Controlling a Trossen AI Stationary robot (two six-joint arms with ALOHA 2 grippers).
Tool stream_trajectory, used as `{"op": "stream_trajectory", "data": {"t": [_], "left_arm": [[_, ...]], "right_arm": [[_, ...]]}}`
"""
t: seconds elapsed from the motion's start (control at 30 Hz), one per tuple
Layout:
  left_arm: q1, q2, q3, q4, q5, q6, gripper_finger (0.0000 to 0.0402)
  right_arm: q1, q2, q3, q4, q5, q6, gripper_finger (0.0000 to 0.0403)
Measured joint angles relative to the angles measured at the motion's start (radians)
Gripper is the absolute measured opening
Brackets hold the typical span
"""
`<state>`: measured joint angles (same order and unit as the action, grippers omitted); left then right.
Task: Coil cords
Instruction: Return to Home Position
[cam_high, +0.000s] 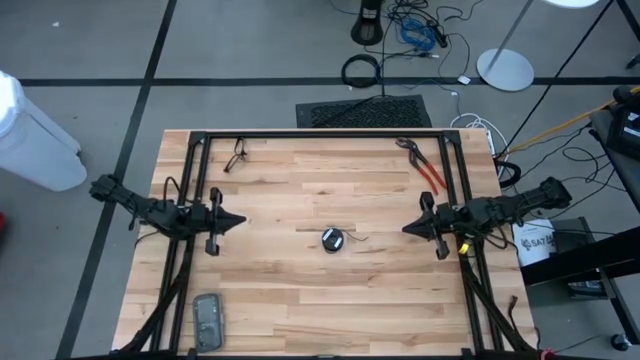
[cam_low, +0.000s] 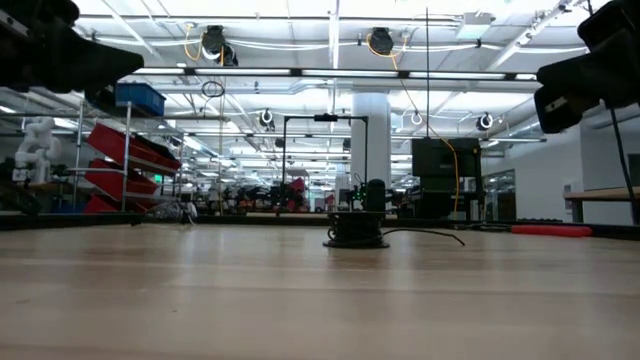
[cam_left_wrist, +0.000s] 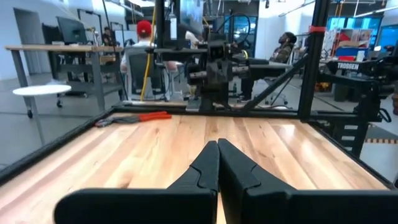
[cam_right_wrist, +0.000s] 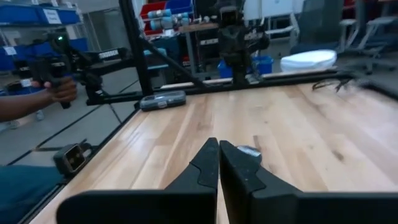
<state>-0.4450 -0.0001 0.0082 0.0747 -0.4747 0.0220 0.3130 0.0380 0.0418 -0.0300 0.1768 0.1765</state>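
The thin black cord lies wound into a small coil at the middle of the table, resting flat on the wood. A short loose tail trails toward the right edge. In the low view the coil stands as a low stack, its tail curving off beside it. My left gripper hovers level, left of the coil, shut and empty. My right gripper hovers level, right of the coil, also shut and empty. Its finger partly hides the coil.
Red-handled pliers lie at the far right. A small dark object lies at the far left, and a grey device sits near the front left. A black frame borders the table. A person's hand shows beyond the table.
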Motion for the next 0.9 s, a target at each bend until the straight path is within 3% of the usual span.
{"op": "stream_trajectory", "data": {"t": [0.2,0.47,0.67,0.9], "left_arm": [[0.005,0.000,0.000,0.000,0.000,0.027,0.0004],[0.100,0.000,0.000,0.010,0.060,0.037,0.0004],[0.209,0.000,0.000,0.044,0.181,0.055,0.0004],[0.327,0.000,0.000,0.028,0.271,0.054,0.0004]], "right_arm": [[-0.026,-0.028,0.000,0.008,0.034,-0.060,0.0000],[-0.135,-0.030,0.000,0.016,-0.099,-0.117,0.0000],[-0.208,-0.030,0.000,0.056,-0.199,-0.135,0.0000],[-0.257,-0.029,0.000,0.087,-0.209,-0.153,0.0000]]}}
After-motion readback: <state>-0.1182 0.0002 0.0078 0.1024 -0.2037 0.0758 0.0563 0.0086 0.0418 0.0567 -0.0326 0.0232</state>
